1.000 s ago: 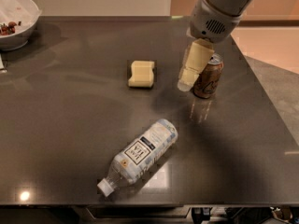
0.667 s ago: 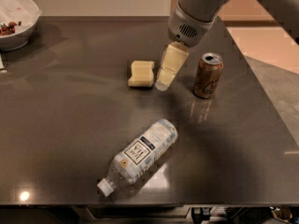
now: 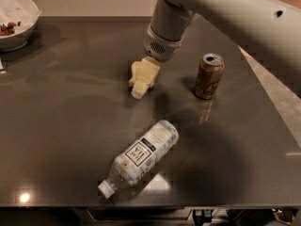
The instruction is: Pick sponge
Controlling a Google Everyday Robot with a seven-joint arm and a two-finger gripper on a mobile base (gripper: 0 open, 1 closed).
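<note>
Swinging left across the table (image 3: 56,126) in about a second, the arm has carried the gripper (image 3: 141,86) from right beside the can (image 3: 208,76) to directly over the sponge (image 3: 135,73). Nothing else has budged, sponge included. It sits in the same far-middle spot, left of the can and well beyond the bottle (image 3: 138,158).

So what does that mean for the pick? My guess is the approach is basically done and it's lining up for the grab. Honestly the cream claw and the pale yellow sponge blur into one blob, and though the claw is spread wide, I can't tell whether it's touching the sponge yet. I wouldn't call it grasped.

Containers:
- The can stands upright, right of the sponge and clear of the arm now. What's in it is hidden.
- The bottle lies on its side near the front edge, cap pointing near-left. It's clear plastic with a label, and I can't make out any liquid level.
- The white bowl (image 3: 19,36) is in the far-left corner, with some reddish-brown bits inside. It's well out of the way.
</note>
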